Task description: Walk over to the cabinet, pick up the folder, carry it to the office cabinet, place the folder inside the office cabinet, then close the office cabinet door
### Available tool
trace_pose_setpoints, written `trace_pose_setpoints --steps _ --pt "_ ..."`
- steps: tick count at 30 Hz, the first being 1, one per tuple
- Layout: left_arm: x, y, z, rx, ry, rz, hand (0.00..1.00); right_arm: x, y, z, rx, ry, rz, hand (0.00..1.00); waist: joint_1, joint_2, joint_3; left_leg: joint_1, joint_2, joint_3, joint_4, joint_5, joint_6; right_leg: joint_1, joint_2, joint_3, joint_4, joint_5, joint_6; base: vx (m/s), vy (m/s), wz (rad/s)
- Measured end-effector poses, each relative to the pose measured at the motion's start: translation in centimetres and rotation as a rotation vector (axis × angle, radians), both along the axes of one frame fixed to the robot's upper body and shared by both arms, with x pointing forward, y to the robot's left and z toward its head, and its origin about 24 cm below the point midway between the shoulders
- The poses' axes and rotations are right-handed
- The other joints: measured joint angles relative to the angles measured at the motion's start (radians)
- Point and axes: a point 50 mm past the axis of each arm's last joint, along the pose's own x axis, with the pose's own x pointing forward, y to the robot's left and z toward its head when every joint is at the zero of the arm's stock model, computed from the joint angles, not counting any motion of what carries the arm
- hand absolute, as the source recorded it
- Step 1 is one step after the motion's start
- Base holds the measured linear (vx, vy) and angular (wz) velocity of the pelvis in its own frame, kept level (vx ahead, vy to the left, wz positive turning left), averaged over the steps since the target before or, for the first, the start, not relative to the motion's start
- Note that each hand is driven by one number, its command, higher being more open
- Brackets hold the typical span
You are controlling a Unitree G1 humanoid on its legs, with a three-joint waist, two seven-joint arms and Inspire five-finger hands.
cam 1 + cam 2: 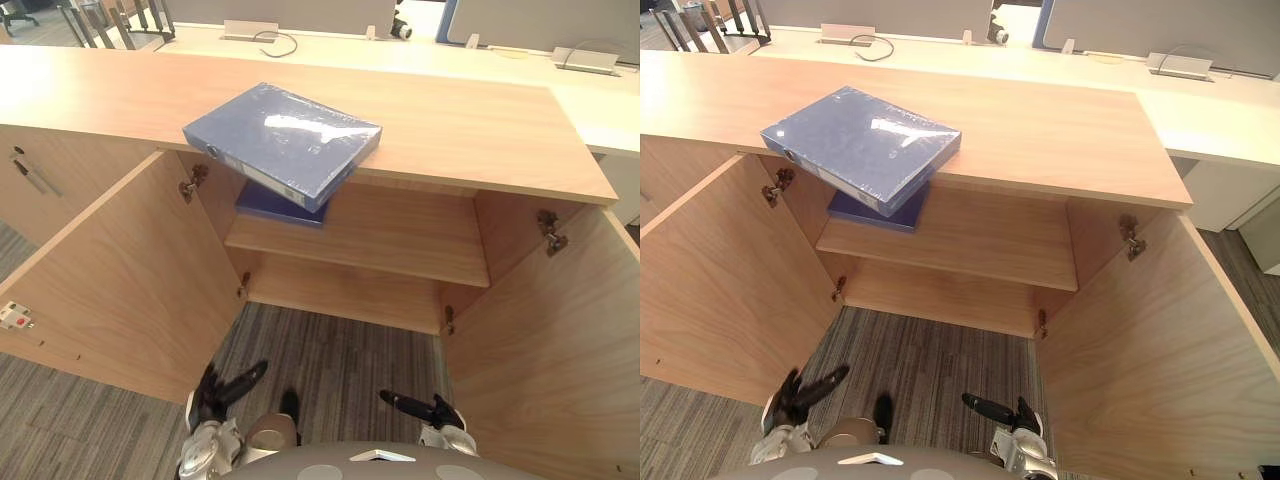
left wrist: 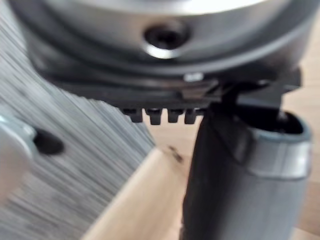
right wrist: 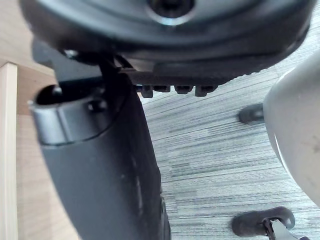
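Left hand (image 1: 222, 392) and right hand (image 1: 425, 408) hang low, fingers loosely extended, empty. Left door (image 1: 130, 270) and right door (image 1: 545, 330) stand open. Blue folder (image 1: 282, 142) lies on the cabinet top (image 1: 480, 130), overhanging its front edge. Judgement: pick-up, placing and door closing all outstanding.

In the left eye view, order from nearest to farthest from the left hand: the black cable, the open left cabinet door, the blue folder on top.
1. Open left cabinet door, just left of the left hand.
2. Blue folder, ahead on the cabinet top.
3. Black cable, on the rear desk.
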Motion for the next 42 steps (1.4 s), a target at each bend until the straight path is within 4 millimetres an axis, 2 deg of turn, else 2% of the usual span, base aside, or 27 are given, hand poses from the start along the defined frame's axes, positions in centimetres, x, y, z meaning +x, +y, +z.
trace_pose_setpoints --steps 1,3,4,6,7,8,11,13,15,16,19,27,29,30,32,38,42 --pt "0.4 -0.1 0.8 -0.025 -0.054 0.013 1.00 0.0 0.1 0.0 -0.001 -0.002 0.010 1.00 0.001 -0.001 -0.001 0.000 0.000 -0.002 0.001 0.002 0.001 -0.001 0.000 0.002 0.000 -0.001 0.002 0.07 0.001 -0.10" --pt "2.1 -0.1 3.8 -0.071 -0.232 0.038 1.00 -0.1 0.3 0.0 0.001 -0.005 0.032 1.00 0.003 -0.008 -0.005 0.000 -0.005 -0.007 0.002 0.005 -0.001 -0.001 0.000 0.003 0.000 -0.001 0.005 0.08 -0.013 -0.04" --pt "2.5 -0.1 4.5 -0.079 -0.270 0.043 1.00 -0.1 0.3 0.0 0.002 -0.005 0.036 1.00 0.004 -0.009 -0.006 0.000 -0.006 -0.009 0.002 0.006 -0.003 -0.001 0.001 0.001 0.000 0.003 0.012 0.11 -0.040 0.04" --pt "3.7 -0.3 7.2 -0.056 -0.392 0.022 1.00 -0.4 0.2 0.1 0.002 -0.006 0.051 1.00 0.013 -0.009 -0.006 0.000 -0.005 -0.021 0.013 0.003 -0.002 0.011 0.004 -0.003 -0.003 0.006 0.018 0.10 -0.046 0.05" --pt "3.9 -0.3 7.9 -0.053 -0.423 0.019 1.00 -0.6 0.2 0.0 0.002 -0.001 0.052 1.00 0.010 -0.009 -0.006 -0.004 -0.002 -0.023 0.024 0.001 -0.003 0.014 0.006 -0.003 -0.005 0.008 0.021 0.08 -0.038 0.06" --pt "4.1 -0.4 9.4 -0.040 -0.487 0.015 1.00 -0.8 0.1 0.0 0.003 0.002 0.052 1.00 0.009 -0.007 -0.008 -0.020 0.002 -0.030 0.051 -0.015 -0.006 0.015 0.012 -0.002 -0.007 0.014 0.028 0.08 -0.038 0.06" --pt "4.9 -0.1 13.2 0.107 -0.613 -0.015 1.00 -0.9 -0.2 0.0 -0.005 0.003 0.051 1.00 0.011 -0.002 -0.011 -0.041 0.019 -0.042 0.085 -0.039 -0.013 0.013 0.030 -0.002 -0.008 0.026 0.026 0.03 -0.020 0.05" --pt "5.0 0.2 15.3 0.313 -0.631 -0.001 1.00 -1.4 -0.4 0.0 -0.009 0.004 0.047 1.00 0.014 0.004 -0.020 -0.042 0.027 -0.047 0.086 -0.046 -0.013 0.013 0.039 -0.004 -0.009 0.040 0.027 0.00 0.000 0.00" --pt "4.8 0.6 16.5 0.448 -0.634 0.058 1.00 -1.9 -0.5 0.0 -0.021 0.011 0.057 1.00 0.014 0.007 -0.025 -0.041 0.033 -0.047 0.080 -0.050 -0.008 0.010 0.044 -0.004 -0.009 0.052 0.024 -0.01 0.001 -0.03" --pt "4.5 1.1 17.1 0.571 -0.607 0.108 1.00 -1.9 -0.4 0.1 -0.030 0.012 0.063 1.00 0.013 0.006 -0.033 -0.040 0.038 -0.046 0.065 -0.050 -0.009 0.002 0.047 -0.004 -0.011 0.061 0.021 -0.03 0.003 -0.09" --pt "3.7 2.6 17.6 0.757 -0.534 0.222 1.00 -2.2 -0.5 0.1 -0.036 0.014 0.063 1.00 0.015 0.006 -0.047 -0.033 0.040 -0.048 0.024 -0.031 -0.001 -0.007 0.049 -0.005 -0.015 0.083 0.015 -0.04 0.019 -0.08" --pt "2.2 4.7 18.1 1.045 -0.375 0.371 1.00 -2.7 0.1 0.0 -0.033 0.025 0.046 1.00 0.017 -0.010 -0.060 -0.015 0.037 -0.054 -0.063 0.012 -0.001 -0.042 0.052 -0.015 -0.019 0.093 -0.001 -0.07 0.013 -0.05" --pt "2.4 4.7 18.9 1.100 -0.385 0.393 1.00 -2.7 0.1 0.0 -0.035 0.025 0.045 1.00 0.015 -0.013 -0.061 -0.016 0.035 -0.056 -0.079 0.034 -0.004 -0.047 0.052 -0.030 -0.023 0.073 -0.022 -0.08 -0.027 -0.01" --pt "2.6 4.6 19.3 1.148 -0.394 0.407 1.00 -2.7 0.1 0.0 -0.035 0.025 0.047 1.00 0.014 -0.014 -0.062 -0.016 0.028 -0.055 -0.093 0.053 -0.007 -0.054 0.047 -0.033 -0.025 0.048 -0.015 -0.09 -0.027 0.02" --pt "3.5 4.1 20.3 1.201 -0.438 0.411 1.00 -2.5 -0.1 0.0 -0.044 0.027 0.068 1.00 0.011 -0.006 -0.062 -0.016 0.037 -0.065 -0.108 0.064 -0.019 -0.064 0.055 -0.033 -0.019 0.042 -0.011 -0.10 -0.014 0.06" --pt "5.3 2.9 22.6 1.392 -0.552 0.352 1.00 -2.5 0.0 -0.1 -0.051 0.023 0.087 1.00 0.016 -0.007 -0.063 -0.018 0.056 -0.065 -0.122 0.092 -0.035 -0.080 0.074 -0.021 -0.019 0.049 -0.021 -0.02 -0.021 -0.09" --pt "6.1 2.1 23.4 1.475 -0.589 0.317 1.00 -2.4 -0.1 -0.1 -0.053 0.028 0.094 1.00 0.016 -0.008 -0.067 -0.018 0.054 -0.049 -0.122 0.095 -0.039 -0.081 0.077 0.000 -0.041 0.066 -0.007 0.06 -0.009 -0.15"
